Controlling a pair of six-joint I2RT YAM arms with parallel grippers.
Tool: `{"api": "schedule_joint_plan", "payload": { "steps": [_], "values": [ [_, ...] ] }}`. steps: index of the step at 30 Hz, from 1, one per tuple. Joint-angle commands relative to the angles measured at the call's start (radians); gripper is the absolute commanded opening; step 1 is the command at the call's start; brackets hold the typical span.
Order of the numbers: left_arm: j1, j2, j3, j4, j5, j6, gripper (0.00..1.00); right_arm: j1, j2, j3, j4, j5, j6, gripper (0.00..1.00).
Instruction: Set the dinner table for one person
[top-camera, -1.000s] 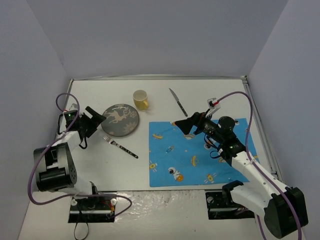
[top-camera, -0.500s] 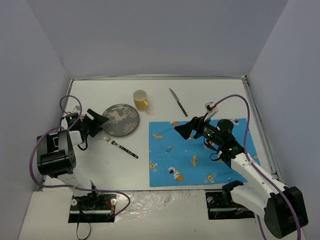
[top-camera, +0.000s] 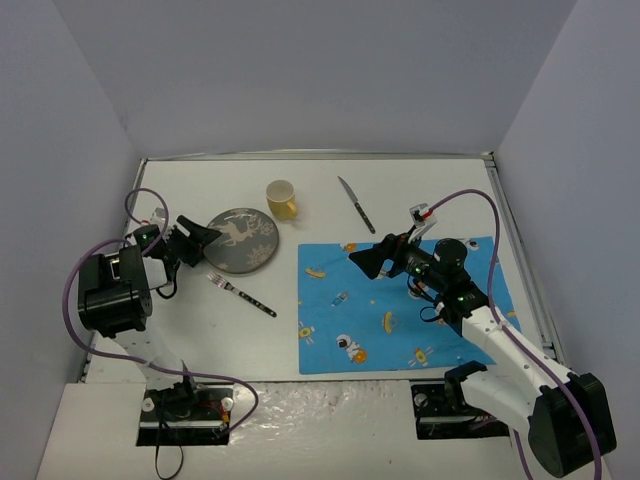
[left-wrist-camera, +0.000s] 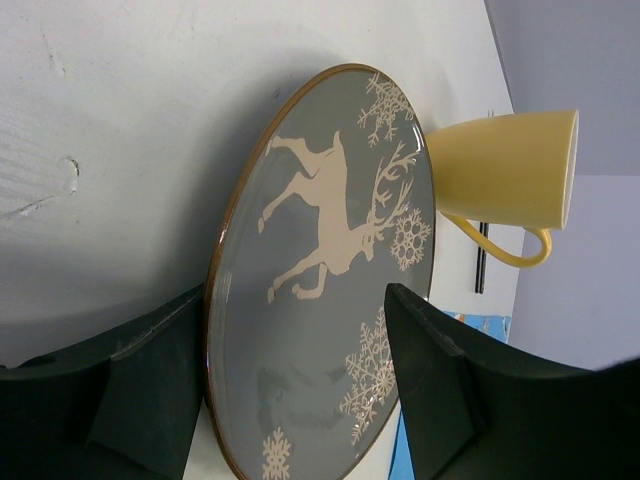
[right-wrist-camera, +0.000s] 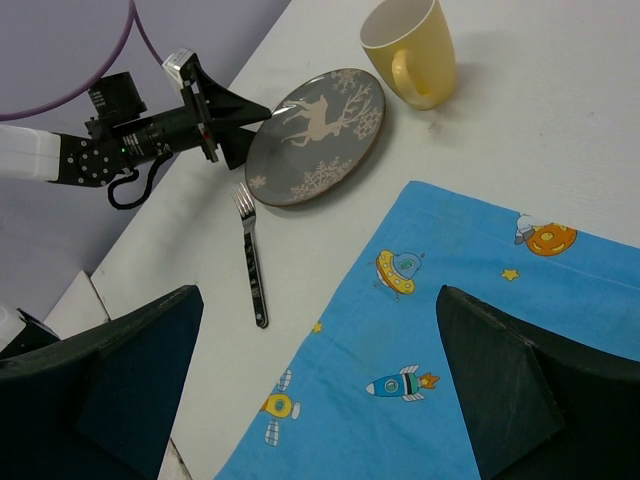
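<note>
The dinner table (top-camera: 330, 195) is a large, flat, matte-white rectangle with a thin grey metal rim. It spreads out ahead of both arm bases, closed in by plain walls to the left, right and far side. Your left arm reaches low along the left side of the table, its wrist rolled on its side. The left gripper (top-camera: 207, 240) has its jaws part-way apart with the left rim of the reindeer plate (top-camera: 241, 240) between them; you cannot tell if either pad touches it. Your right arm stretches from the near right toward the centre. The right gripper (top-camera: 365, 255) hangs above the far left part of the placemat (top-camera: 400, 305), jaws spread wide and holding nothing. The plate is round, glossy grey with a thin brown edge and a cream reindeer among snowflakes. Just beyond its far right side stands a smooth yellow mug (top-camera: 282, 200), upright. A slim metal fork (top-camera: 241, 294) with a dark handle lies near the plate, on its near side, and a table knife (top-camera: 356, 204) lies far of the placemat. The placemat is blue cloth printed with rockets, planets and astronauts.
</note>
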Motion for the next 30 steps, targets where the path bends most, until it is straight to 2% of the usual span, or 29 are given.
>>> {"api": "schedule_joint_plan", "payload": {
  "steps": [1,7,12,14,16,17,23,30],
  "values": [
    [-0.009,0.070,-0.025,-0.100,-0.060,0.037,0.60,0.006,-0.023,0.010,0.080,0.011,-0.024,1.00],
    [-0.021,0.093,-0.023,-0.101,-0.051,0.048,0.55,0.006,-0.025,0.008,0.079,0.014,-0.026,1.00],
    [-0.021,0.081,-0.021,-0.103,-0.054,0.048,0.30,0.006,-0.030,0.006,0.076,0.016,-0.028,1.00],
    [-0.021,0.071,-0.021,-0.108,-0.054,0.045,0.14,0.006,-0.036,0.006,0.072,0.020,-0.031,1.00],
    [-0.021,0.056,-0.023,-0.110,-0.055,0.040,0.02,0.006,-0.042,0.009,0.065,0.022,-0.032,1.00],
    [-0.021,0.042,-0.023,-0.109,-0.055,0.032,0.00,0.006,-0.043,0.011,0.061,0.023,-0.033,1.00],
    [-0.021,-0.037,-0.056,0.045,0.013,-0.129,0.00,0.006,-0.056,0.031,0.024,0.028,-0.045,1.00],
    [-0.022,-0.224,-0.069,0.020,0.044,-0.180,0.00,0.006,-0.084,0.069,-0.029,0.039,-0.056,1.00]
  ]
}}
